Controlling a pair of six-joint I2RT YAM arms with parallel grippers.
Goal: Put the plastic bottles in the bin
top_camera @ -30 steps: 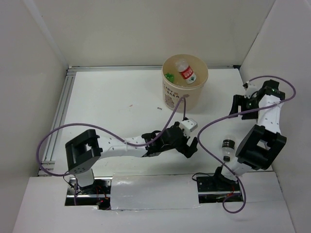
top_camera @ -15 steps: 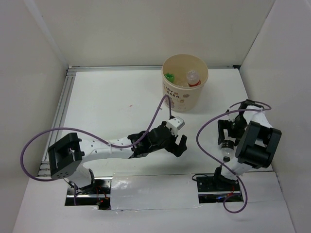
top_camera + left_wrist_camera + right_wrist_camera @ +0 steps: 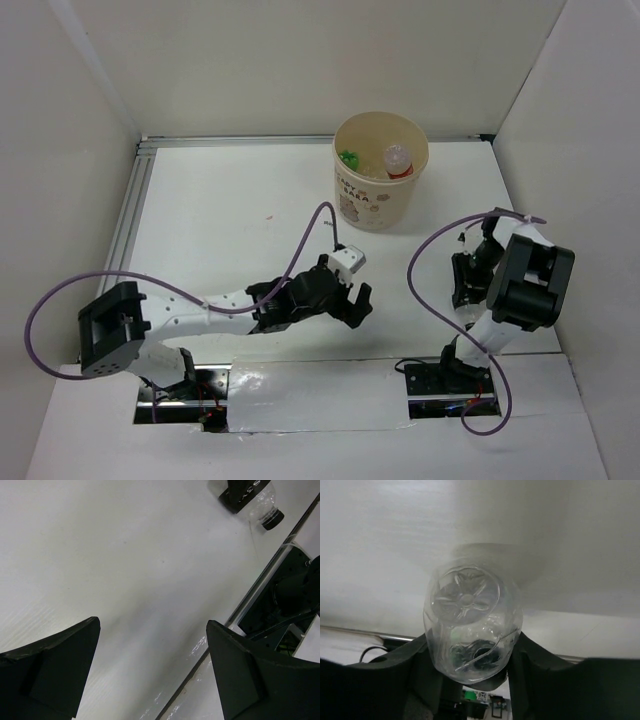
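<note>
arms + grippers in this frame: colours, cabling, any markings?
Left arm and right arm: white links, chunky black joint housings. A loose purple cable loops along each. Left gripper and right gripper are matt black, with two broad wedge-shaped fingers. White block on the left wrist. No markings legible.

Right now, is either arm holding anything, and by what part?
The right gripper has its jaws closed on a clear bottle, across the sides of its body. The left gripper is open and holds nothing.
</note>
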